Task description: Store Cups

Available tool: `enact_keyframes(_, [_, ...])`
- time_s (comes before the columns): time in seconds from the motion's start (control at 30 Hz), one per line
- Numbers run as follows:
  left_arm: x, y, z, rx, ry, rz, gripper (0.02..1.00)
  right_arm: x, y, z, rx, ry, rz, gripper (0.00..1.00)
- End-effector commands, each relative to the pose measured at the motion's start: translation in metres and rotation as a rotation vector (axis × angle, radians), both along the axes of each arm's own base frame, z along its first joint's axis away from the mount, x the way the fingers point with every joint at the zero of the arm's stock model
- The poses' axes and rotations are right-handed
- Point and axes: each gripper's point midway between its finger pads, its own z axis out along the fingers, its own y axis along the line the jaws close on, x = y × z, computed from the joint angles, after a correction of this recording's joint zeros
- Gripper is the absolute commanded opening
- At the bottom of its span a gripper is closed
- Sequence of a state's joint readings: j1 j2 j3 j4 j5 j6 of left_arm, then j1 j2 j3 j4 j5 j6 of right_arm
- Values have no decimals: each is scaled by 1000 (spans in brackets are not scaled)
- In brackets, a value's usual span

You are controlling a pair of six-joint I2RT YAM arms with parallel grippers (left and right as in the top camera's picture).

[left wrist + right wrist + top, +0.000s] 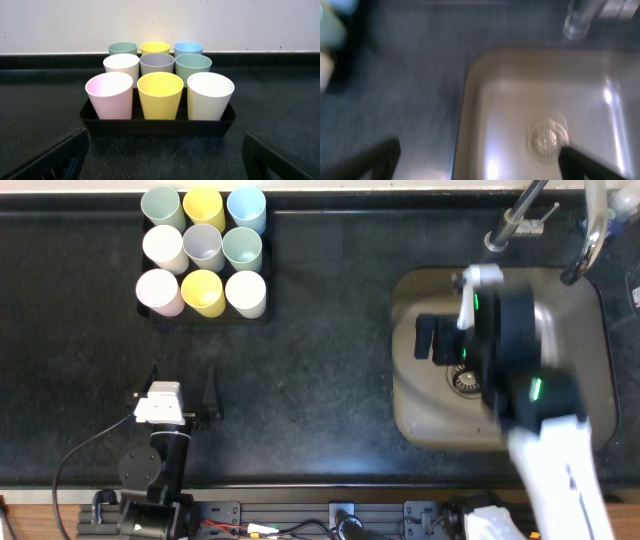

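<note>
Dark speckled counter [320, 360] noted across the whole work area. Steel sink [420, 420] is set into it at the right. Round drain [465, 381] is seen in the basin floor. Chrome faucet [515, 220] is mounted behind the sink, near the back edge. White wall [160, 20] is seen behind the counter. Wiring [250, 529] is bundled along the front edge.

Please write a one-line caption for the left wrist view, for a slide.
Nine cups stand upright in three rows inside a black tray on a dark counter.
</note>
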State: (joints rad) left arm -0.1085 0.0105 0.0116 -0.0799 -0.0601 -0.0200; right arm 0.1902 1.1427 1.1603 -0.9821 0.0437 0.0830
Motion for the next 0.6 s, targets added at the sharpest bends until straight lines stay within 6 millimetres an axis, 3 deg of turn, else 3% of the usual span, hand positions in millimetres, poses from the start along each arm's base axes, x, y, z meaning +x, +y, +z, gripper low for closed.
enact_keyframes(0.03, [0, 1, 0, -5, -5, 3, 998, 8, -35, 18, -73, -583, -132, 998])
enact_keyframes(0.17, [0, 1, 0, -5, -5, 3, 998, 0, -48, 35, -87, -905, -195, 998])
enact_keyframes(0.4, [0, 1, 0, -5, -5, 3, 996, -12, -50, -27, -101, -854, -188, 996])
enact_keyframes(0.6, [0, 1, 0, -5, -5, 3, 998, -16, -51, -53, -114, -802, -180, 998])
